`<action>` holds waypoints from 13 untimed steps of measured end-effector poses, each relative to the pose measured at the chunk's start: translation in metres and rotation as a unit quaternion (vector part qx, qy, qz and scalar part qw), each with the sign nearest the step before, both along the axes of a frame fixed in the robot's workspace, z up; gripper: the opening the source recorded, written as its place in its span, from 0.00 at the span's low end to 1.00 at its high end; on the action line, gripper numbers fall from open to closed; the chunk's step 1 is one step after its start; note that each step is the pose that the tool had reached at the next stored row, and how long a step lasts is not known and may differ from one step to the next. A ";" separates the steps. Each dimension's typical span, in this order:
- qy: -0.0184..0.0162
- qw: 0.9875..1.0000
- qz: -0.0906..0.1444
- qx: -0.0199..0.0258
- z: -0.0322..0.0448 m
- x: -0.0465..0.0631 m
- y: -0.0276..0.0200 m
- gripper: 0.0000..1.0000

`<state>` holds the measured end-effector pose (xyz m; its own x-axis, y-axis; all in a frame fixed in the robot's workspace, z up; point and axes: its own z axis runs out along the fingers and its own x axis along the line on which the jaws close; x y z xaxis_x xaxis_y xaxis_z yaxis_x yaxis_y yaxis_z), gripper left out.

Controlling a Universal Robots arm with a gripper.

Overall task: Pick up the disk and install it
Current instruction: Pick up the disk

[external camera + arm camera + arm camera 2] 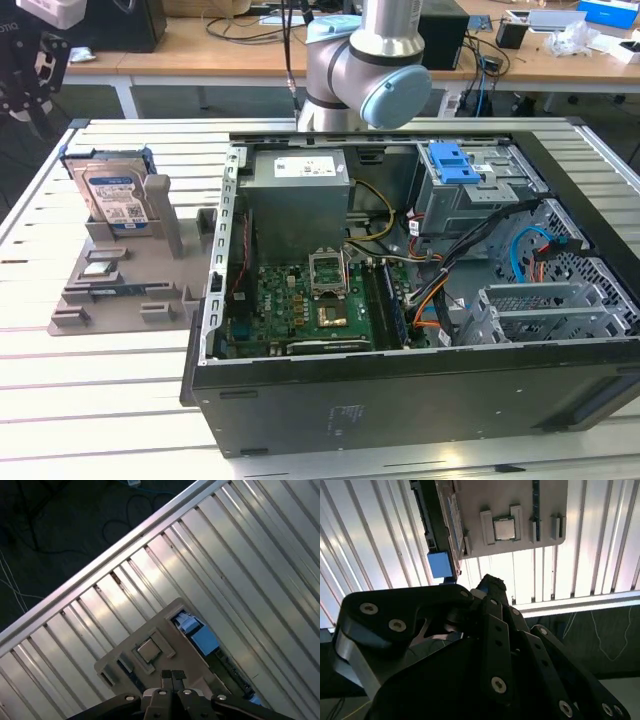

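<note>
While the gripper [172, 675] hangs over the ribbed metal table [110, 390], its black fingertips pressed together on nothing, the disk [114, 196], a silver-grey slab in blue plastic rails, stands upright in a matte grey holder [125, 300] at the table's far corner on the exterior view's left. A square silver chip [97, 268] lies flat in the same holder.

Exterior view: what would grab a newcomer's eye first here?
The open computer case lying on its side, motherboard exposed, dominates the centre and the exterior view's right. At that view's left the disk stands upright in a grey fixture tray. In the first wrist view the gripper hangs shut and empty above that tray, near its small square chip.
</note>
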<state>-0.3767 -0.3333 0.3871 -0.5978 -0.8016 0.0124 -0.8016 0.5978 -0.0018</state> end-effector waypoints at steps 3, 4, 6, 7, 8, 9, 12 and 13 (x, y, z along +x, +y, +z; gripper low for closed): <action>0.000 1.000 0.027 0.000 0.0000 0.000 0.0000 0.11; 0.000 0.999 0.035 0.000 0.0000 0.000 0.0000 0.11; 0.000 0.999 0.051 0.000 0.0000 0.000 0.0000 0.11; 0.000 0.998 0.061 0.000 0.0000 0.000 0.0000 0.11; 0.000 0.997 0.072 0.000 0.0000 0.000 0.0000 0.11; 0.000 0.997 0.082 0.000 0.0000 0.000 0.0000 0.11; 0.000 0.995 0.102 0.000 0.0000 0.000 0.0000 0.11; 0.000 0.994 0.107 0.000 0.0000 0.000 0.0000 0.11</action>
